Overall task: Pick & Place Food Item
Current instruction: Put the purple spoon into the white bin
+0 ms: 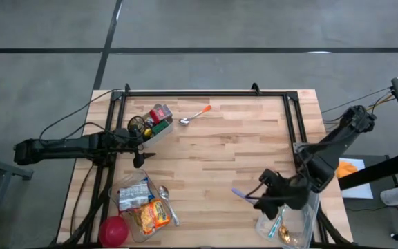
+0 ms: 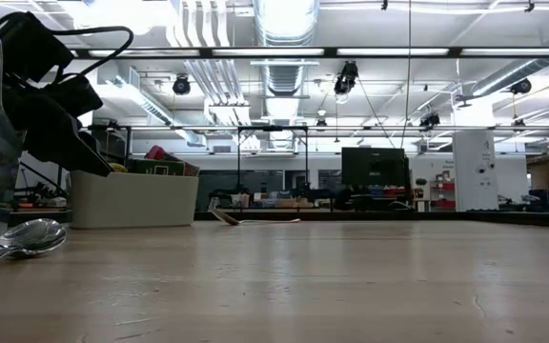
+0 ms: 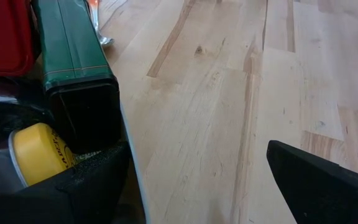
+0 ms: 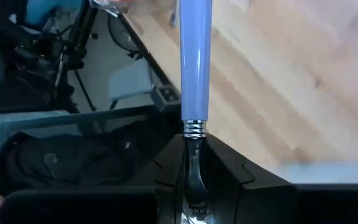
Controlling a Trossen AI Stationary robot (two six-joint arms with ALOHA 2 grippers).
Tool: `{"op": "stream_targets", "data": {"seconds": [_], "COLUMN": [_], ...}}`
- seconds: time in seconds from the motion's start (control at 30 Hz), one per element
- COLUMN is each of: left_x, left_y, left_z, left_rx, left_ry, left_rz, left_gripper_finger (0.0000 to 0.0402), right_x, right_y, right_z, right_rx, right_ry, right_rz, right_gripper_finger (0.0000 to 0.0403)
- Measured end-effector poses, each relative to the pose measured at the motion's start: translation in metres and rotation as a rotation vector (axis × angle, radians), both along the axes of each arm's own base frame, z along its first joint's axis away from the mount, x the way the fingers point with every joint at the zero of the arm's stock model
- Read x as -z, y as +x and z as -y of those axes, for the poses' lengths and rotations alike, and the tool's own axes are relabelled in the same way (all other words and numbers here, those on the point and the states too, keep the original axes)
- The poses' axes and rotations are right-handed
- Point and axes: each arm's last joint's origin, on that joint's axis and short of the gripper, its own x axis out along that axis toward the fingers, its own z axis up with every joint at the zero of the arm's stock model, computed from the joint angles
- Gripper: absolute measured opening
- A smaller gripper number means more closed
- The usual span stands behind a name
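Note:
Food items sit in two places. A white bin (image 1: 163, 133) at the far left holds a green box (image 3: 73, 62), a red pack (image 3: 2, 34) and a yellow-lidded can (image 3: 36, 149). A clear tray (image 1: 166, 195) at the near left holds food packets (image 1: 150, 216). My left gripper (image 3: 197, 199) stands open right beside the bin, with nothing between its fingers. At the near right, my right gripper (image 1: 258, 200) is raised above the table and shut on a lavender-handled utensil (image 1: 239, 194). The utensil's working end is hidden inside the gripper. My right gripper pinches the utensil's metal neck (image 4: 194, 155), just behind the lavender handle, between its two fingers. The utensil lies along the fingers, and its handle (image 4: 196, 62) sticks out past the fingertips. It is lifted clear of the table, the handle pointing toward the table's left.
An orange-handled spoon (image 1: 195, 115) lies on the wood at the far middle. A clear bin (image 1: 285, 225) with utensils stands at the near right, under my right arm. A red ball (image 1: 114, 229) lies beside the near-left tray, and a metal spoon (image 2: 27, 238) lies there too. A black frame (image 1: 206, 93) rims the table.

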Motion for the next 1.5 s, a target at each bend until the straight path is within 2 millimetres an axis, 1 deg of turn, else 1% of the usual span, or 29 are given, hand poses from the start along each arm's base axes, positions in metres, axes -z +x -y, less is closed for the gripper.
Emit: {"op": "stream_targets", "data": {"seconds": [0.2,0.4,0.53,0.6,0.7,0.83,1.03,1.3,1.4,1.5], "left_x": [0.0,0.0,0.0,0.0,0.0,0.0,0.0,0.0,0.0,0.0], "left_y": [0.0,0.0,0.0,0.0,0.0,0.0,0.0,0.0,0.0,0.0], "left_z": [0.0,0.0,0.0,0.0,0.0,0.0,0.0,0.0,0.0,0.0], "left_rx": [0.0,0.0,0.0,0.001,0.001,0.001,0.001,0.001,0.001,0.001], "left_ry": [0.001,0.001,0.001,0.002,0.002,0.003,0.003,0.003,0.003,0.003], "left_rz": [0.0,0.0,0.0,0.0,0.0,0.0,0.0,-0.001,-0.001,-0.001], "left_gripper_finger": [0.0383,0.0383,0.0383,0.0383,0.0383,0.0383,0.0383,0.0383,0.0383,0.0383], "right_x": [0.003,-0.014,-0.033,-0.037,-0.04,-0.038,-0.027,0.004,0.014,0.029], "right_y": [-0.022,-0.048,-0.068,-0.074,-0.082,-0.087,-0.086,-0.084,-0.081,-0.078], "right_z": [-0.015,-0.026,-0.029,-0.032,-0.039,-0.052,-0.068,-0.086,-0.093,-0.1], "right_rx": [0.094,0.167,0.235,0.247,0.257,0.272,0.25,0.268,0.275,0.291], "right_ry": [0.106,0.16,0.134,0.102,0.074,0.036,-0.044,-0.17,-0.214,-0.292], "right_rz": [-0.13,-0.205,-0.132,-0.119,-0.143,-0.183,-0.282,-0.477,-0.499,-0.521], "right_gripper_finger": [0.0047,0.0047,0.0047,0.0047,0.0047,0.0047,0.0047,0.0047,0.0047,0.0047]}}
